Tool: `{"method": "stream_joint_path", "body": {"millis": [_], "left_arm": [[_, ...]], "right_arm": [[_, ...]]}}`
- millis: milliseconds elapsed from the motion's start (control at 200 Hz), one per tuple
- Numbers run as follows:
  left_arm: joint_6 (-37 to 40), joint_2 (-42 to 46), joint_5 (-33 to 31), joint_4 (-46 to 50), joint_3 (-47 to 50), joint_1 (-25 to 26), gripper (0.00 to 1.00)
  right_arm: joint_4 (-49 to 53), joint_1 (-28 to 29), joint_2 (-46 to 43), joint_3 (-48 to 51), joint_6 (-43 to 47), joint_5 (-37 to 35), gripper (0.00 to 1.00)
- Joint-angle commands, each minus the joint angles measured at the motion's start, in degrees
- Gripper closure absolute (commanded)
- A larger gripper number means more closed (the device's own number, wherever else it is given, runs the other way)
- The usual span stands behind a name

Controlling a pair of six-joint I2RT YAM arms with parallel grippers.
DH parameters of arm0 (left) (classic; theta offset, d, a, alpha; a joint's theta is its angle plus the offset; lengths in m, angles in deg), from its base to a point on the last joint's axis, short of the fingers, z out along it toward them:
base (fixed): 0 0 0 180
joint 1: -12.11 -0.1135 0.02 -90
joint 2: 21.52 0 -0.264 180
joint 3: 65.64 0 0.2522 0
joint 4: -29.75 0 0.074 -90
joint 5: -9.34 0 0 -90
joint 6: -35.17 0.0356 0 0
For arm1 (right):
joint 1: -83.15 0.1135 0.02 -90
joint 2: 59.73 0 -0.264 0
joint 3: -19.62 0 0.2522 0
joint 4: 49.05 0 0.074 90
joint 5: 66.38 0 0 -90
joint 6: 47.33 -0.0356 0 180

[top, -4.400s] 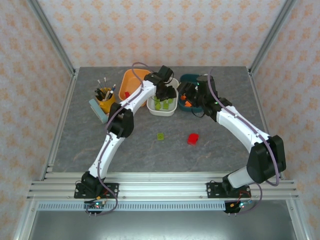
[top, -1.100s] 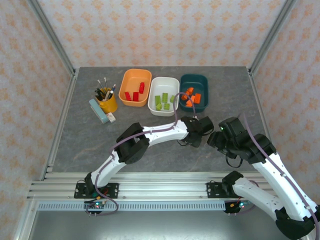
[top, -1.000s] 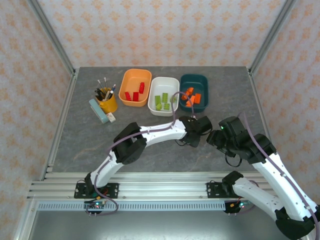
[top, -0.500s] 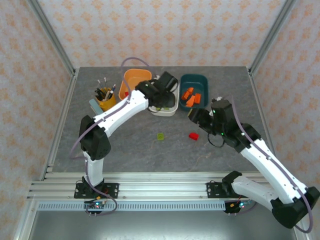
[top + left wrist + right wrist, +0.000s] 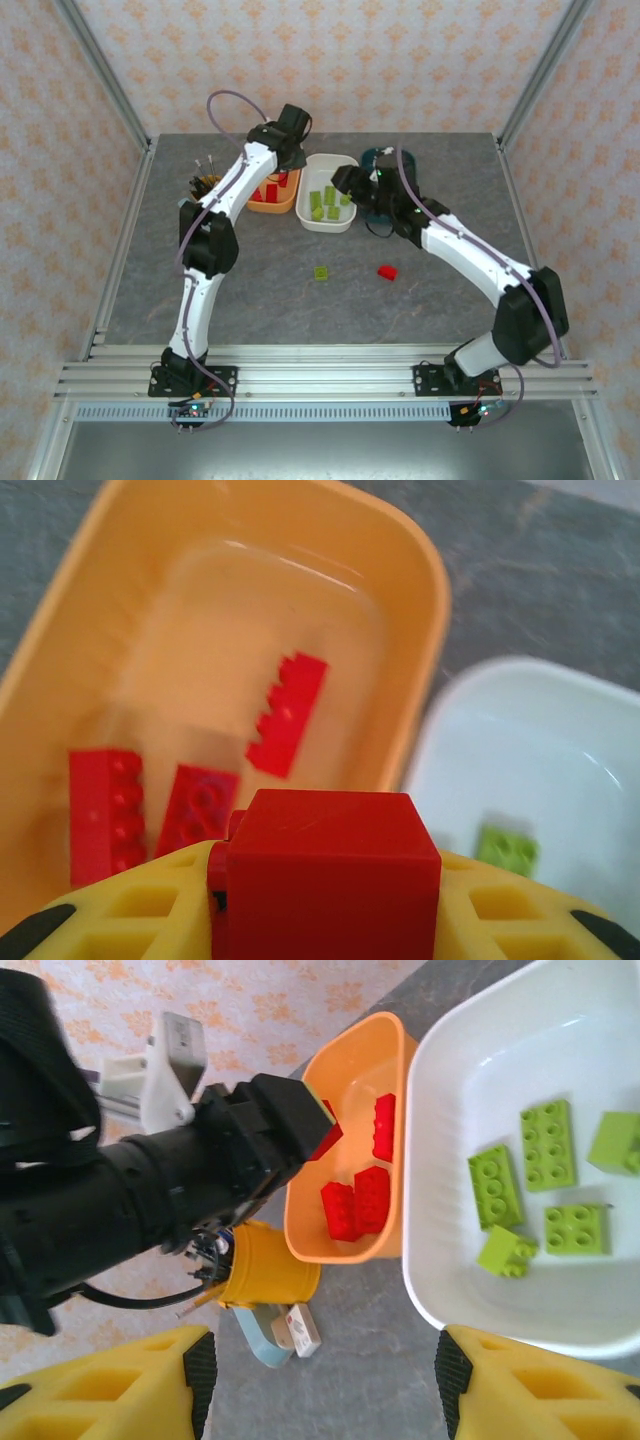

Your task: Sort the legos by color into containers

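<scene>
We think the drop could go wrong. The red brick [image 5: 325,850] hangs above the right side of the orange tub [image 5: 415,680], and the white tub [image 5: 425,1160] sits right next to it, at 3 o'clock. If the brick falls too close to the rim, it may bounce out or hop in with the green ones. The two arms are also near each other, so we think they could bump.

We see the left gripper [image 5: 325,910] squeezing the red brick between its yellow fingers. Three red bricks lie in the tub under it. The right gripper [image 5: 325,1390] is spread wide and holds nothing. It hangs above the white tub.

One green brick [image 5: 321,272] and one red brick [image 5: 386,271] wait on the table, toward 6 o'clock from the tubs.
</scene>
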Motion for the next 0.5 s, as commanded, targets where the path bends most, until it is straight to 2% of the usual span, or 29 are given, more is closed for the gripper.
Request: {"method": "stream_joint_path", "body": {"millis": [0, 205, 495], "left_arm": [[-0.6, -3.6, -5.3, 0.7, -5.0, -2.2, 0.67], [-1.2, -11.6, -8.8, 1.3, -14.3, -4.1, 0.67], [-3.2, -15.7, -9.4, 2.7, -14.9, -4.3, 0.64]], "right_arm": [[-4.1, -0.9, 2.7, -3.4, -1.1, 2.3, 0.39], [-4.1, -1.7, 6.4, -4.9, -2.1, 3.9, 0.39], [-2.8, -1.7, 12.2, -9.1, -4.3, 8.8, 0.39]]}}
